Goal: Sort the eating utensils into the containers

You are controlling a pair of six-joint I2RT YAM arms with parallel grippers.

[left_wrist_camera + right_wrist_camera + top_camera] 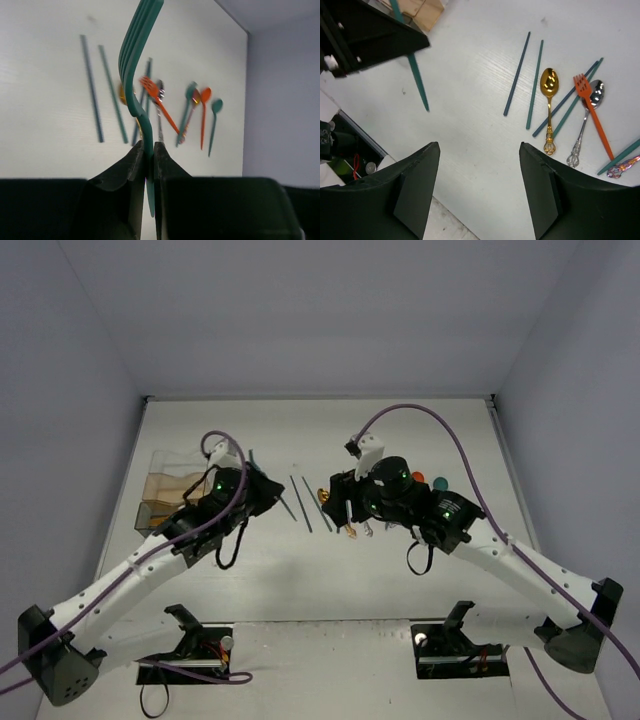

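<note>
My left gripper (148,146) is shut on a teal fork (134,60), held by its handle with the tines up, above the table. In the top view the left gripper (262,490) is just right of the clear container (170,485) with a tan base. My right gripper (479,147) is open and empty over bare table, near the utensil pile. On the table lie a gold spoon (549,95), an orange fork (590,107), a silver spoon (587,120) and several dark chopsticks (517,72). More spoons, orange (204,115) and teal (215,122), lie farther right.
The container's corner shows at the top left of the right wrist view (422,9). The enclosure walls stand at the back and sides. The table's near edge (445,225) lies well away from the right gripper.
</note>
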